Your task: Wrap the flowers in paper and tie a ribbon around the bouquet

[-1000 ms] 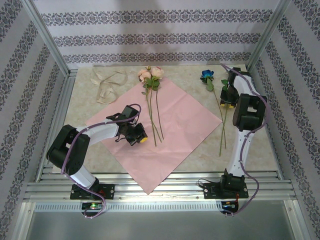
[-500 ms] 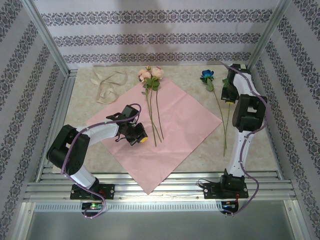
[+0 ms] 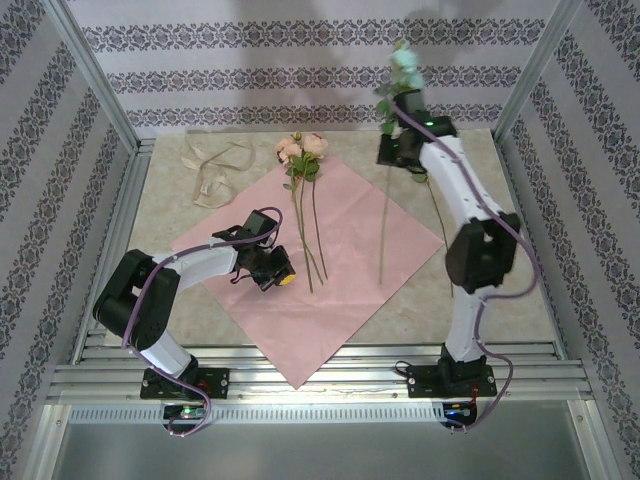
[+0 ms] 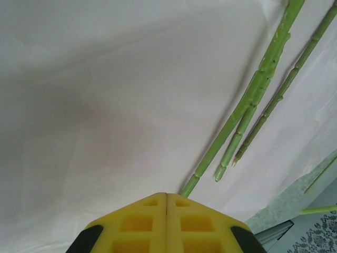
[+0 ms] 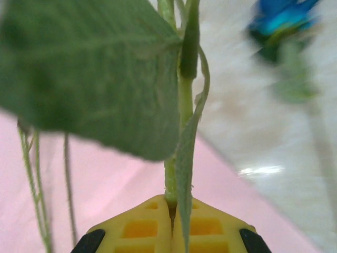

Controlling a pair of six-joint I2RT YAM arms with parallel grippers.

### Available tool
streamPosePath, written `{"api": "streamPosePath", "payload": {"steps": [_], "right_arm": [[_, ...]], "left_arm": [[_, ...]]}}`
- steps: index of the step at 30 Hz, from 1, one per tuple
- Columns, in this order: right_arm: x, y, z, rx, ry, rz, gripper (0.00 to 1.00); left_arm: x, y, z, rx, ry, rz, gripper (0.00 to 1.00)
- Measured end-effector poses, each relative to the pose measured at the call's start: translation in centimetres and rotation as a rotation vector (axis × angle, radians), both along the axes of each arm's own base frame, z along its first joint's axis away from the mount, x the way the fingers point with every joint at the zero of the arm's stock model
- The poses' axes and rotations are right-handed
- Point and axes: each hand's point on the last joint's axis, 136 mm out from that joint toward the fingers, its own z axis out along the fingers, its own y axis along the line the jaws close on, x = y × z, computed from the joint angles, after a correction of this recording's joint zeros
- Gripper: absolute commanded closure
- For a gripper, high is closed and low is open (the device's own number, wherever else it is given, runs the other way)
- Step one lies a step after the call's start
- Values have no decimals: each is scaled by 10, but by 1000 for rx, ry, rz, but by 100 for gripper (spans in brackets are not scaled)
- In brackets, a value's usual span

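Fig.: my R end effector [image 3: 396,150] grips pale flower [image 3: 404,62] by its green stem, held up over pink paper [image 3: 350,250]. L end effector [image 3: 272,272] clenched, near two pink-bloomed flowers [image 3: 302,150] lying on paper.

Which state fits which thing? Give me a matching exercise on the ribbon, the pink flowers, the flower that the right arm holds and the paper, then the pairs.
Things:
1. ribbon
2. pink flowers
3. pale-bloomed flower
4. paper

States:
A. held upright in the air, stem clamped in the right jaws
B. spread flat in the middle of the table
C. loosely looped on the bare table, far left
D. lying on the paper, blooms at its far corner

Pairs: 1-C, 2-D, 3-A, 4-B
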Motion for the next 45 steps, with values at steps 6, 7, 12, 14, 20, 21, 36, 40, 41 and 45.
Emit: {"api": "streamPosePath", "payload": {"steps": [6, 7, 12, 14, 20, 21, 36, 40, 41, 45], "right_arm": [[12, 64, -119, 102, 261, 52, 100], [12, 71, -131, 110, 286, 61, 100], [17, 102, -154, 136, 324, 113, 100], [17, 112, -150, 147, 316, 130, 100], [19, 130, -137, 205, 294, 157, 100], [21, 132, -135, 215, 287, 159, 100], [22, 158, -153, 312, 327, 158, 55], [18, 152, -146, 281, 317, 187, 42], [13, 148, -143, 269, 321, 193, 41], [-3, 111, -107, 237, 300, 180, 39]], "left_arm": [[0, 0, 0, 2, 2, 0, 100], [-1, 0, 0, 2, 2, 0, 100], [0, 0, 0, 1, 1, 0, 100], [0, 0, 0, 1, 0, 0, 100], [0, 0, 0, 1, 1, 0, 100], [-1, 0, 0, 1, 1, 0, 100], [-16, 8, -11, 19, 36, 0, 100], [-15, 8, -9, 16, 29, 0, 100], [-15, 8, -9, 15, 29, 0, 100], [-15, 8, -9, 15, 28, 0, 100]]}}
